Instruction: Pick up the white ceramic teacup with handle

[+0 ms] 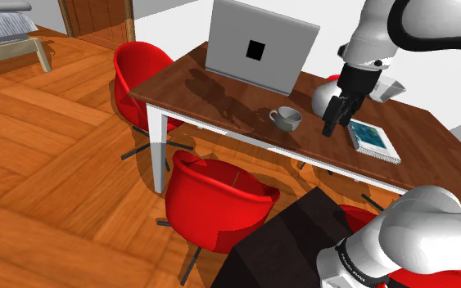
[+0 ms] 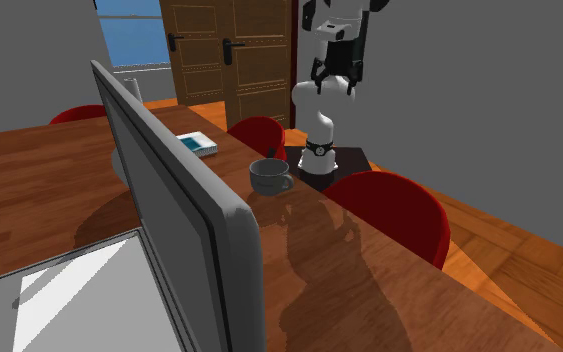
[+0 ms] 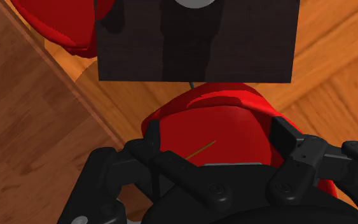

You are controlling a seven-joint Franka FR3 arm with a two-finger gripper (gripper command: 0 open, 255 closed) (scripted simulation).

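Observation:
The greyish-white teacup stands upright on the brown wooden table, near its front edge, with its handle on the side away from the gripper. In the second exterior view the teacup sits just past the laptop's edge. My black gripper hangs above a red chair, off the table's edge, to the shoulder view's right of the cup, apart from it. It shows high over the table's far edge in the second exterior view, gripper. In the wrist view the gripper is open, with nothing between its fingers, and a red chair seat lies below.
An open grey laptop stands behind the cup. A teal-covered book lies beside the gripper and a white bowl sits farther back. Red chairs ring the table. The dark stand is below.

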